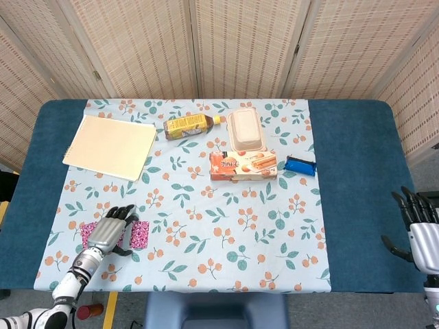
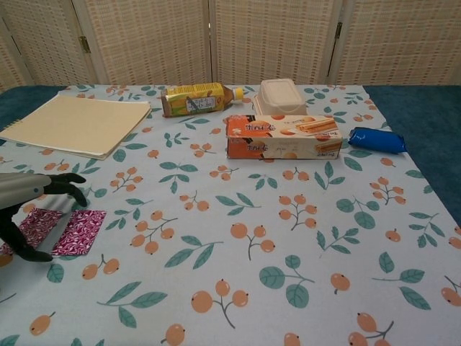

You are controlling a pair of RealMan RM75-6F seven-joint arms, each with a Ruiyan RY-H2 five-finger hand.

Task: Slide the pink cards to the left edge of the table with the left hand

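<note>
Wicker screens behind, blue table (image 1: 357, 199) w/ floral cloth (image 1: 206, 205) over the middle.

Head view: left hand (image 1: 108, 236) sits over the pink cards (image 1: 139, 234), fingers spread and pointing away from the robot, palm down. One card shows to the right of the hand, another peeks out at its left (image 1: 88, 234); the rest is covered by the hand. Cards lie near the front-left part of the cloth, well short of the table's left edge, w/ cloth and a strip of bare blue between. Right hand (image 1: 420, 229) at far right by the table edge, fingers apart, holding nothing. Other items at rear: notebook (image 1: 111, 146), bottle (image 1: 186, 126), plastic tub (image 1: 246, 129), biscuit box (image 1: 243, 165), blue packet (image 1: 300, 165). None near the cards.

Chest view: left hand (image 2: 32, 209) enters from the left edge, fingers arched over the cards (image 2: 79, 231), thumb coming down on the near side. Fingertips look to be at or just above the card surface; contact prob. but can't confirm from this angle. Two cards visible side by side, flat. Right hand not in this view.

Progress: est. early. Hand is placed on the cards, ready to drag. Cards are not yet at the left edge. Left to do: press down, pull all cards leftward across cloth onto the blue strip and up to the edge. Risk: card at right may slip out from under the fingers.
</note>
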